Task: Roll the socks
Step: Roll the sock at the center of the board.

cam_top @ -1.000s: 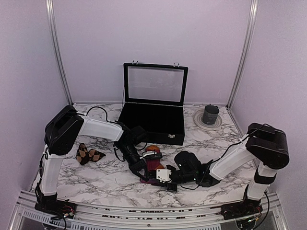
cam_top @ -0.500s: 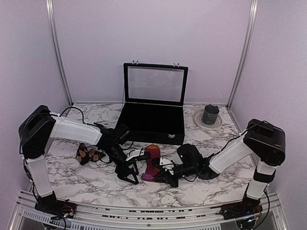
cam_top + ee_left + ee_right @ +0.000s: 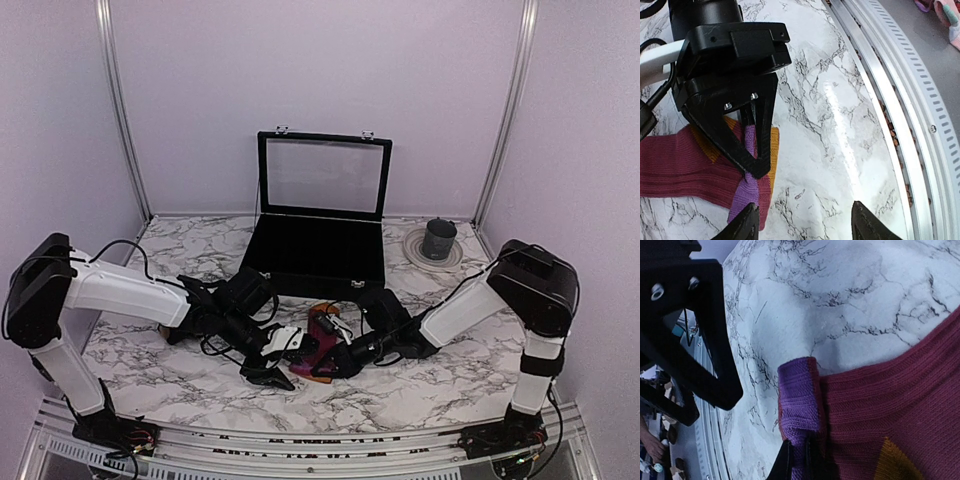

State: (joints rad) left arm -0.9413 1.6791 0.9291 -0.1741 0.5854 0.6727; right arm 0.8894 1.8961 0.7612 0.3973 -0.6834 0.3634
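The magenta-red sock (image 3: pixel 322 335) with orange stripes lies flat on the marble table. Its purple toe (image 3: pixel 799 400) is folded back on itself. My right gripper (image 3: pixel 799 462) is shut on that folded toe and shows in the left wrist view as a black wedge (image 3: pixel 747 145) pressing down on the purple toe (image 3: pixel 746 197). My left gripper (image 3: pixel 805 225) is open just in front of the toe with only bare marble between its fingers. From above, the left gripper (image 3: pixel 270 368) and right gripper (image 3: pixel 332 365) face each other across the sock's near end.
A black case (image 3: pixel 318 262) with its glass lid raised stands behind the sock. A grey cup on a round plate (image 3: pixel 437 243) sits at the back right. The metal rail (image 3: pixel 900 115) of the table's near edge runs close to my left gripper.
My left gripper has opened, let go of the sock and risen a little. My right gripper has shut on the purple toe. The sock now lies flatter.
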